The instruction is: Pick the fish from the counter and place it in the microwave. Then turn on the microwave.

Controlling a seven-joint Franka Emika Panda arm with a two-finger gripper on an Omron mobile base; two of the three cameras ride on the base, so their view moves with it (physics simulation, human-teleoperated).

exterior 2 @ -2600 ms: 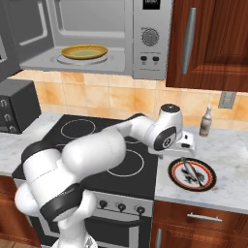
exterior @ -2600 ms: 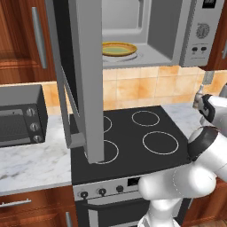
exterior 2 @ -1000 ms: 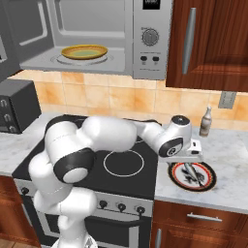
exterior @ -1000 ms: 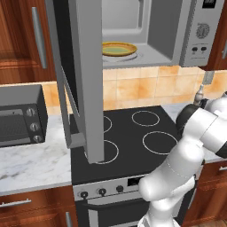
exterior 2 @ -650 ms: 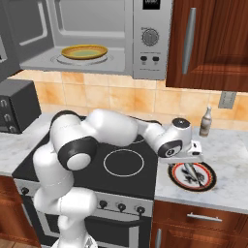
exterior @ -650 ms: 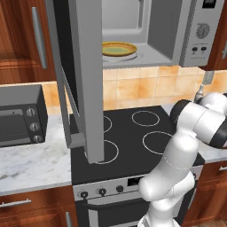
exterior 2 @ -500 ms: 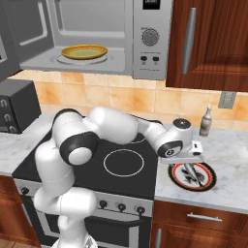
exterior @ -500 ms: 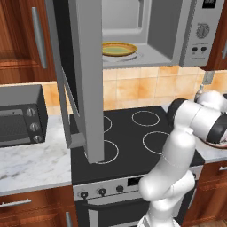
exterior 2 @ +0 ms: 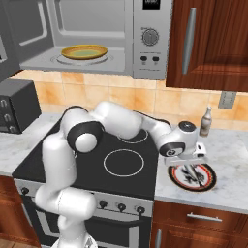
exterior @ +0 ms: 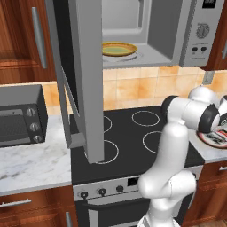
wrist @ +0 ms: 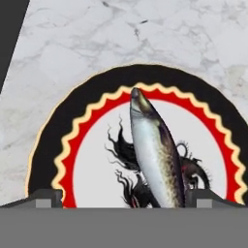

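The fish [wrist: 155, 155] lies silvery-grey with a dark speckled back on a red-rimmed plate [wrist: 77, 145] with dark markings, on the marble counter [wrist: 87, 48] right of the stove. My gripper [wrist: 128, 199] hangs just above it, open, one fingertip [wrist: 47, 196] on each side of the fish's body. From the right base view the gripper [exterior 2: 192, 163] sits directly over the plate [exterior 2: 209, 177]. The microwave [exterior 2: 151, 38] hangs above the stove, its door [exterior: 84, 66] swung wide open to the left.
A yellow dish [exterior 2: 85, 51] sits inside the microwave cavity. A small bottle [exterior 2: 206, 122] stands behind the plate by the wall. The black stovetop [exterior 2: 92, 160] lies left of the plate, and a dark toaster oven [exterior: 17, 122] stands on the left counter.
The hand has swung right from over the stove edge to above the plate and come lower over the fish. The elbow has folded higher.
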